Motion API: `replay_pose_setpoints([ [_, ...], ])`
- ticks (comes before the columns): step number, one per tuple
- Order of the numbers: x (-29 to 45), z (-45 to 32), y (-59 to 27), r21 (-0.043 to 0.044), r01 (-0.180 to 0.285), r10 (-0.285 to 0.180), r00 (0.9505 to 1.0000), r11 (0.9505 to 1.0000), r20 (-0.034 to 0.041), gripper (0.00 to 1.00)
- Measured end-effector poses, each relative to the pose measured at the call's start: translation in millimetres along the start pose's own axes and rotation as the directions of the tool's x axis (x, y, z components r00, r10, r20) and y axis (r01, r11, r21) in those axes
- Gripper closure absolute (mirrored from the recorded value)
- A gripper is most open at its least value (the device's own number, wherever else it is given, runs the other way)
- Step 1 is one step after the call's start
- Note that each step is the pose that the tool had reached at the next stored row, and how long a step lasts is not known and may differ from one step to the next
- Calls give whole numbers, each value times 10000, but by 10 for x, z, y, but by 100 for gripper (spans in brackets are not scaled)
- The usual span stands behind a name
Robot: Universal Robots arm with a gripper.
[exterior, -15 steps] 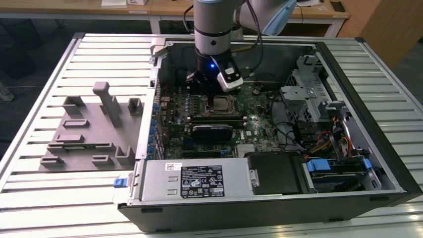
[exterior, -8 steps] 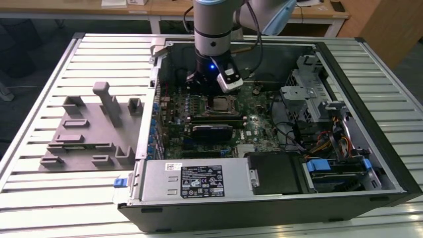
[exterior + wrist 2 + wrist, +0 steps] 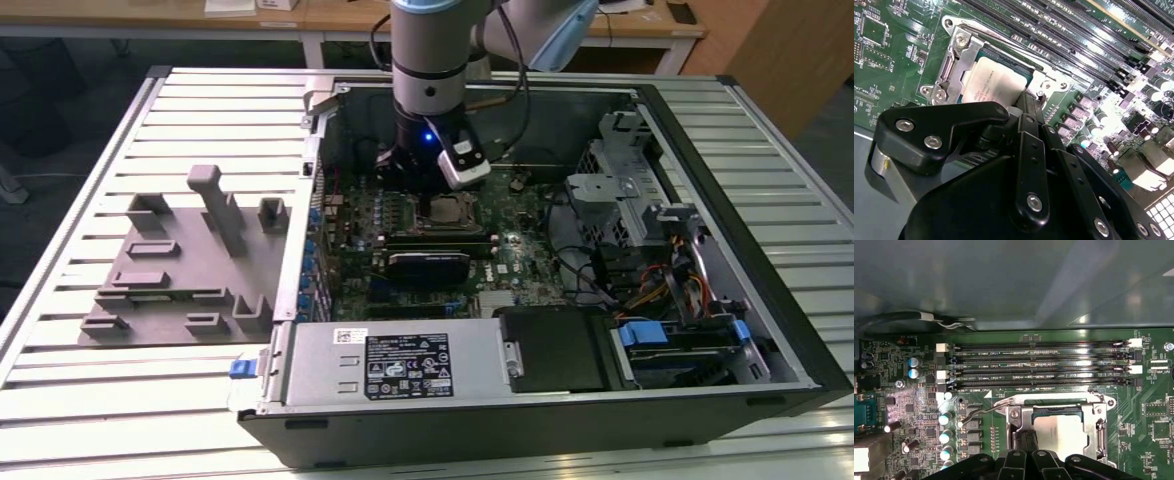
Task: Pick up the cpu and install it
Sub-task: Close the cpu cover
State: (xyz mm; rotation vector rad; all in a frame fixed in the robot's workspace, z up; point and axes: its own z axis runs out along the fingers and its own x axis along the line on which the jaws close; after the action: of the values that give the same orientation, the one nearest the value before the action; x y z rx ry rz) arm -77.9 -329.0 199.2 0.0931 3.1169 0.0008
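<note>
Open computer case [image 3: 534,435] on a ribbed metal surface [image 3: 80,400], as seen by someone standing beside the rig. The arm [image 3: 430,60] reaches straight down into the case, and the gripper [image 3: 1028,102] hangs over the processor socket. The cpu [image 3: 1060,432] lies flat inside the socket frame [image 3: 1015,426], with the gripper close against one edge of it. I cannot make out whether they touch, nor whether the gripper is clenched or released.

Hazards, as I judge them. If the cpu rests slightly askew in the frame, a downward push could bend the socket's contacts. A sideways drag could shift the chip or snag the wire lever [image 3: 979,413]. The capacitors [image 3: 945,418] and memory slots [image 3: 1039,365] stand near enough for the linkage to strike them.

Materials. The cpu is a thin square with a matt, silvery-grey metal top and a dark green-blue rim. The socket frame is dull stamped steel with round screw heads at its corners, and the lever is bent wire. Around them lie the green circuit board [image 3: 1144,385], long black slots with white end latches, and small cylindrical capacitors with shiny caps. The gripper is matt black linkage pinned with bright bolts. A grey moulded fixture block [image 3: 187,260] sits on the surface beside the case, at the exterior view's left.
</note>
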Motion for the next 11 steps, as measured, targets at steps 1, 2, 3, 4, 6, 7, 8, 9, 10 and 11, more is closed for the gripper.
replay_pose_setpoints([
  [1, 0, 0, 0, -2, 0, 0, 10000, 10000, -1, 89],
  [2, 0, 1, 0, -9, -1, 1, 10000, 10000, -1, 89],
  [3, 1, 2, 1, -18, -2, 2, 10000, 10000, 0, 89],
  [4, 3, 2, 0, -26, -2, 2, 10000, 10000, -1, 89],
  [6, 13, 2, 0, -45, -1, 1, 10000, 10000, -1, 89],
  [7, 19, 2, -1, -51, -1, 1, 10000, 10000, -1, 89],
  [8, 24, 3, -1, -54, 0, 0, 10000, 10000, -2, 89],
  [9, 27, 3, -1, -55, 1, -1, 10000, 10000, -2, 89],
  [10, 27, 3, -1, -55, 1, -1, 10000, 10000, -3, 89],
  [11, 28, 4, -1, -55, 2, -2, 10000, 10000, -3, 89],
])
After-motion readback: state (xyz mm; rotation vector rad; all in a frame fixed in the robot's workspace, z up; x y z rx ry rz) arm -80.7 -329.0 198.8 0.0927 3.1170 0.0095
